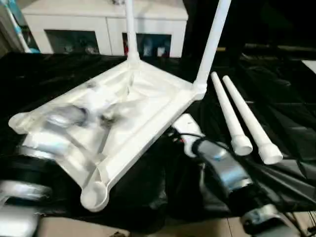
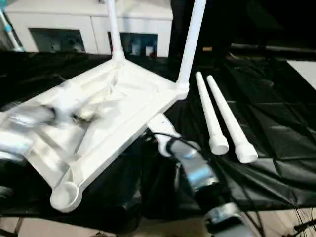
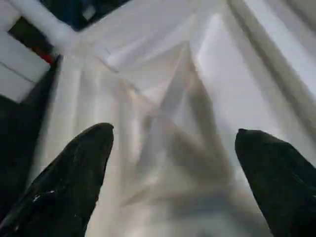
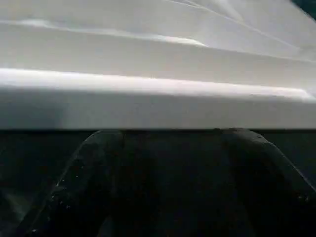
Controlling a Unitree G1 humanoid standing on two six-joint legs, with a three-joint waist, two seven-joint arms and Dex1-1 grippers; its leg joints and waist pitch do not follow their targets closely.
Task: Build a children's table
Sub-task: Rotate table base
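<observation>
The children's table (image 1: 148,106) lies upside down and tilted on the black cloth (image 1: 276,103) before me, ribbed underside up, its near corner socket (image 1: 94,196) pointing toward me, short of the cloth's front edge. Two legs are already seated in the far corner sockets and stand upright: one at the far left (image 1: 130,29), one at the far right (image 1: 213,42). Two loose legs (image 1: 247,123) lie side by side on the cloth just to the right of the tabletop, wide ends toward me, apart from it. Behind the cloth stands a white cabinet (image 1: 106,22) with glass doors; small items sit inside, too blurred to make out, and I can read no writing or labels anywhere.

My left gripper (image 3: 173,163) hovers over the ribbed underside with its two black fingers (image 3: 74,173) spread wide, holding nothing; the silver left forearm (image 1: 59,123) reaches in across the tabletop from the left, blurred. My right gripper (image 4: 168,153) sits low under the long right-hand rim (image 4: 158,103) of the tabletop, fingers spread and pointed at the rim's edge; I cannot tell whether they touch it. The right forearm (image 1: 222,170) angles in from the lower right, a black cable looped over it
</observation>
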